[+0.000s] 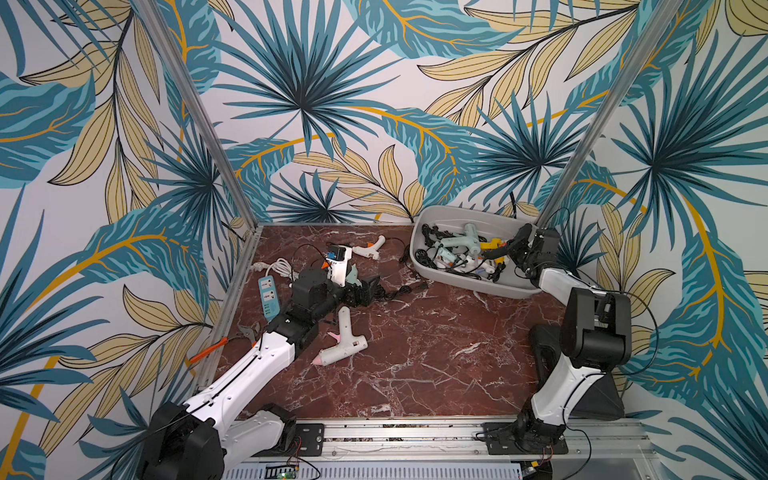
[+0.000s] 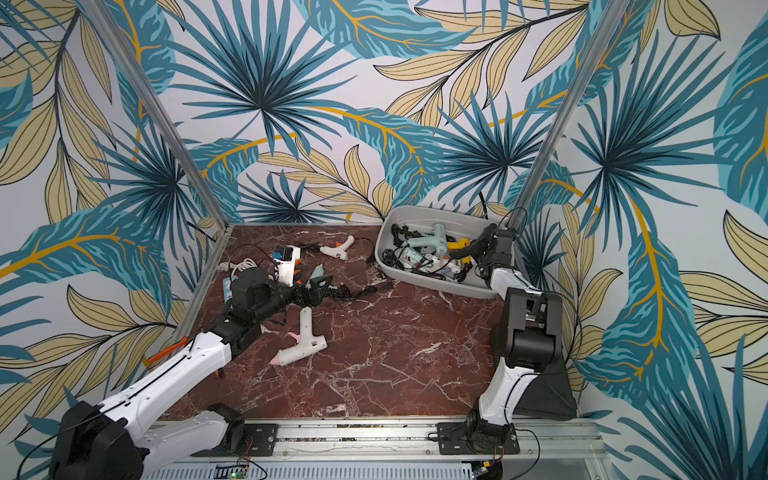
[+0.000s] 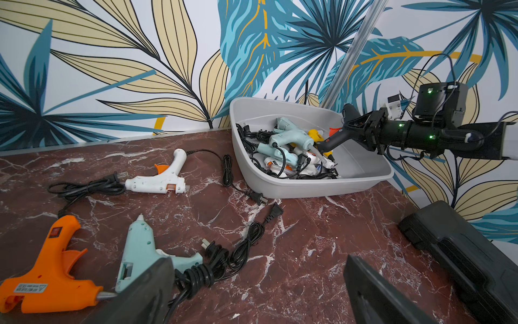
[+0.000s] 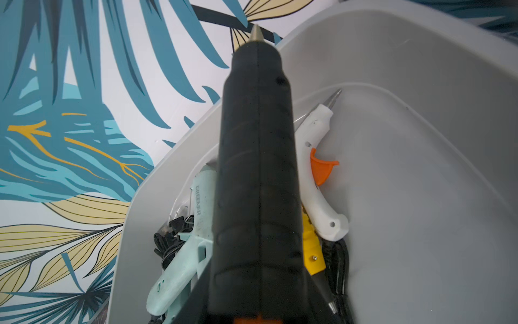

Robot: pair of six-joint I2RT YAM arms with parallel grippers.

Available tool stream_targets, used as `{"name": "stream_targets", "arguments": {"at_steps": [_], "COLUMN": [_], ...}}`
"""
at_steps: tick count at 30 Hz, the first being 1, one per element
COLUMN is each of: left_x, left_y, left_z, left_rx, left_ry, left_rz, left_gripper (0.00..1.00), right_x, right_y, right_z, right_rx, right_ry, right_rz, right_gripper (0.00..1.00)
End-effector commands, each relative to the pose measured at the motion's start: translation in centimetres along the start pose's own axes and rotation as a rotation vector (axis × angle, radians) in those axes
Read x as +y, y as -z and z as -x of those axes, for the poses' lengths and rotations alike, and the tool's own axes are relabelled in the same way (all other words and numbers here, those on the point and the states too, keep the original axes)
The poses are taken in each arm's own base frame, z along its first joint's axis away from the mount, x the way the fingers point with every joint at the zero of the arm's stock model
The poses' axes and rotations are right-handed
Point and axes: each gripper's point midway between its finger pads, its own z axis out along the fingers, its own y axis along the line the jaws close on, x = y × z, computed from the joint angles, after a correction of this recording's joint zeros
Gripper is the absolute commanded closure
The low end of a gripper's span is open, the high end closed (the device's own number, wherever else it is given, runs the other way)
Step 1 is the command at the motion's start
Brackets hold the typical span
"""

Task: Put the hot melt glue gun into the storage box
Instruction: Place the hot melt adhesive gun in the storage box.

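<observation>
Black glue gun (image 3: pixel 335 139) is pinched by the right gripper (image 3: pixel 360 126) above the storage box (image 3: pixel 308 188); lowering and release are probably called for next.

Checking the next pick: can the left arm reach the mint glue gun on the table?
Probably yes: the left gripper is open high above the mint glue gun, handle not yet between its jaws; only the coiled cord crowds it.

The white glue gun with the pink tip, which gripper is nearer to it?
Left. The left gripper hangs open just beyond the white glue gun; the right gripper is across the table, over the storage box, shut on a black glue gun.
</observation>
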Motion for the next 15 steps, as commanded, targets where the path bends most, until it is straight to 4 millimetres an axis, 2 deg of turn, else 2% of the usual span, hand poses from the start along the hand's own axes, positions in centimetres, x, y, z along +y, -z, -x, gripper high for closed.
{"name": "stream_targets", "arguments": {"at_steps": [1, 3, 9, 15], "left_x": [-0.1, 0.2, 1.2, 2.0], "left_y": [0.5, 0.5, 0.8, 1.0], "left_z": [0.7, 0.5, -0.1, -0.9], "left_rx": [-0.034, -0.029, -0.012, 0.009], "left_ry": [-0.011, -0.009, 0.019, 0.048], "left_rz": [0.004, 0.021, 0.077, 0.115], "left_gripper": [0.0, 0.0, 0.0, 0.0], "right_x": [0.8, 0.1, -2.4, -3.7], "right_y": [-0.9, -1.3, -1.5, -1.4], "right_z": [0.0, -0.4, -1.5, -2.2], "right_rx": [0.017, 0.028, 0.073, 0.112], "right_ry": [-0.018, -0.024, -0.032, -0.021], "right_rz": [0.045, 0.023, -0.092, -0.159], "right_gripper": [0.91, 0.86, 0.58, 0.42]}}
